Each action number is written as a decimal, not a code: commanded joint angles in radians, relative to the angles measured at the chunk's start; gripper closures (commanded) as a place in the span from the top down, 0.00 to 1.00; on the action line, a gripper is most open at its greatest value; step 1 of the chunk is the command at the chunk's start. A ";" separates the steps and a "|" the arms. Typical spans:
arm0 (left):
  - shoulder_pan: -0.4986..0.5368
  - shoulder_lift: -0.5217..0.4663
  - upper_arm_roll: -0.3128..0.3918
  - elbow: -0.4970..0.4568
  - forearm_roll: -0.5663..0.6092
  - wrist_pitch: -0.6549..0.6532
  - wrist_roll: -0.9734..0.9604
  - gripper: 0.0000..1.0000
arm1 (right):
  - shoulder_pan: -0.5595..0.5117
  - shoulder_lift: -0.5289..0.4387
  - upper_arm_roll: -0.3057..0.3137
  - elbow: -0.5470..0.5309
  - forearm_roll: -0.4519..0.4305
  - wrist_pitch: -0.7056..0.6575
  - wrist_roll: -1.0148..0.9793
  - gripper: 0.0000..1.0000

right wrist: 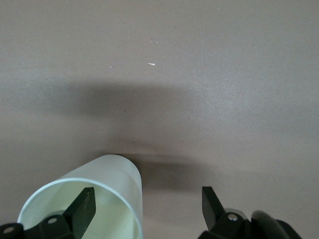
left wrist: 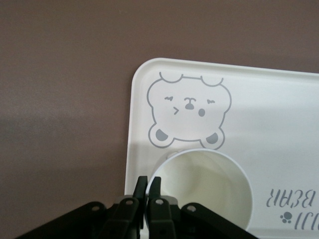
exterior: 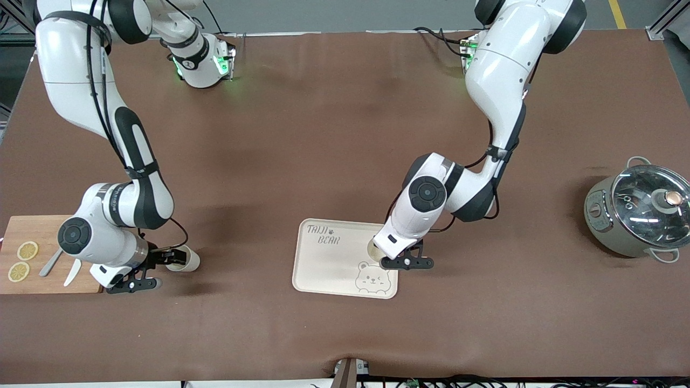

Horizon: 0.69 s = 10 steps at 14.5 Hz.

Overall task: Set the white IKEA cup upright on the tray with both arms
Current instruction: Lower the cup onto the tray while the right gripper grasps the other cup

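Note:
The cream tray with "TAIJI BEAR" lettering lies near the middle of the table. A white cup stands upright on its edge toward the left arm's end. My left gripper is shut on this cup's rim. In the left wrist view the fingertips pinch the wall of the cup on the tray. A second white cup lies on its side on the table beside the cutting board. My right gripper is open at its mouth, with one finger inside the cup and one outside.
A wooden cutting board with two lemon slices and utensils lies at the right arm's end, partly under that arm. A grey pot with a glass lid stands at the left arm's end.

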 commanded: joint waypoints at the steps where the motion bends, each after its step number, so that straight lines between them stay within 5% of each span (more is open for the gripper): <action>1: -0.012 0.017 0.009 0.029 0.002 0.004 0.001 0.00 | -0.002 0.020 0.006 0.021 0.019 0.002 -0.020 0.66; 10: -0.029 0.023 0.009 0.024 0.004 0.004 -0.006 0.00 | -0.002 0.021 0.006 0.021 0.017 0.002 -0.020 0.16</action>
